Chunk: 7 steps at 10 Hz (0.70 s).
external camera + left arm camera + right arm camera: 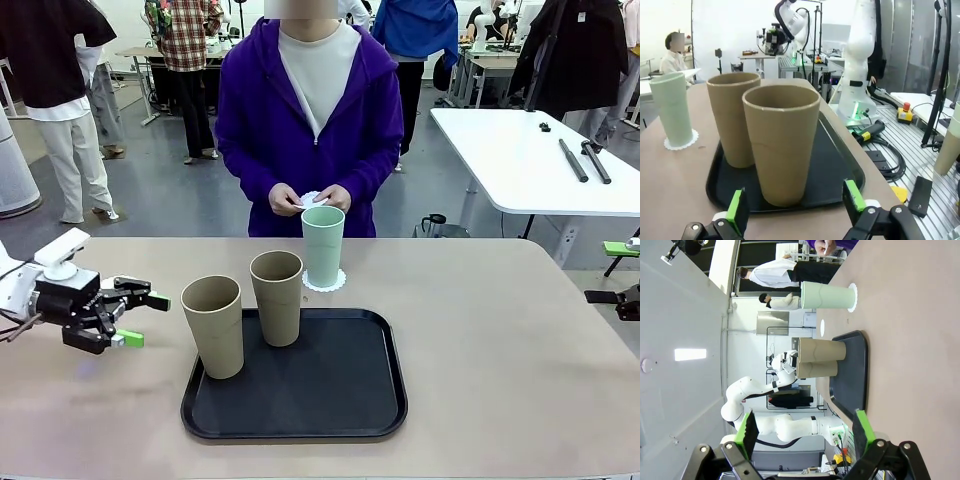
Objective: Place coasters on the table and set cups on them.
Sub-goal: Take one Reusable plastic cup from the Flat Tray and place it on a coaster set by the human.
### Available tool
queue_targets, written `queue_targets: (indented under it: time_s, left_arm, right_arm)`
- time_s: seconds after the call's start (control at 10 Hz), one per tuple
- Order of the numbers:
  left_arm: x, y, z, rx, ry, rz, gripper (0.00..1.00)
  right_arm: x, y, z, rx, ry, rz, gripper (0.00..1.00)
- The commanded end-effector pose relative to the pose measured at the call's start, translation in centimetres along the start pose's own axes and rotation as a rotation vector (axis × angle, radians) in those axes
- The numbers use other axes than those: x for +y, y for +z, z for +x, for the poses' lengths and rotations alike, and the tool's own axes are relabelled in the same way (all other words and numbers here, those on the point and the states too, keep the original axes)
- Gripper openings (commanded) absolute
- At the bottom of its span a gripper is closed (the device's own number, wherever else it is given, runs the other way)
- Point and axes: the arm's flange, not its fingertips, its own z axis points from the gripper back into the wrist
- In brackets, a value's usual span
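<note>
1. The left gripper (pixel 143 320), fingers apart and empty, is hovering at 9 o'clock of the nearer beige cup (pixel 213 325); it should be closing level at mid-height, since tapered matte walls slip.
2. Both beige cups (pixel 276 297) are standing on the smooth black tray (pixel 340 410); the mint green cup (pixel 323 245) is sitting on a lacy doily (pixel 324 281) at 12 o'clock, on the tabletop (pixel 500 330).
3. The right gripper (pixel 805 429) is holding its fingers apart, empty.

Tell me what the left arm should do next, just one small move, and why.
Probably ease the left end effector toward the nearer beige cup on the tray: it is open, empty and aimed at that cup, while the person's hands hold the next coaster.
</note>
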Motion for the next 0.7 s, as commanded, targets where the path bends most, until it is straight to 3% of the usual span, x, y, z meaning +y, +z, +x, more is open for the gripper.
queue_targets:
  time_s: [0.0,0.1,0.5,0.6]
  left_arm:
    - [0.3,-0.5,-0.1,0.048,0.008,0.027,1.0]
    - [0.0,0.0,0.0,0.0,0.0,0.0,1.0]
    - [0.1,-0.3,-0.3,0.016,0.005,-0.001,1.0]
    - [0.5,-1.2,-1.0,0.025,0.058,-0.013,1.0]
  right_arm:
    - [0.1,0.1,-0.3,0.011,0.006,0.0,1.0]
    - [0.1,0.1,-0.3,0.011,0.006,0.0,1.0]
    - [0.1,0.1,-0.3,0.011,0.006,0.0,1.0]
    - [0.1,0.1,-0.3,0.011,0.006,0.0,1.0]
